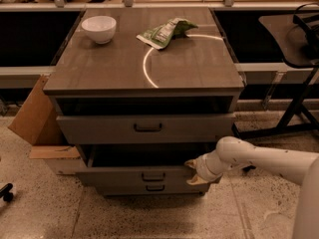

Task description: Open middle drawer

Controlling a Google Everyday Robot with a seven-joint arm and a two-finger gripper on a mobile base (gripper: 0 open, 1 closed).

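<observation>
**Camera view.** Drawer cabinet (144,63) at frame ctr, flat grey-brown top w/ a thin white arc (146,68) on it. Upper left of top: white bowl (98,28). Upper ctr: crumpled green packet (166,31), well apart from the bowl.

Three fronts below. The top drawer (144,128) juts slightly. The middle drawer (124,176), lower ctr, stands partway out w/ a dark gap above it and a small dark pull (148,176) at its ctr. The bottom drawer (154,187) sits just under it.

The gripper (194,172), on a white arm (259,159) from the lower right, is at the right end of the middle drawer's front, fingers (190,163) spread apart, one high, one low.

Room: speckled floor (249,208); cardboard box (32,118) at left, beside the cabinet; black stand (299,98) at right.
</observation>
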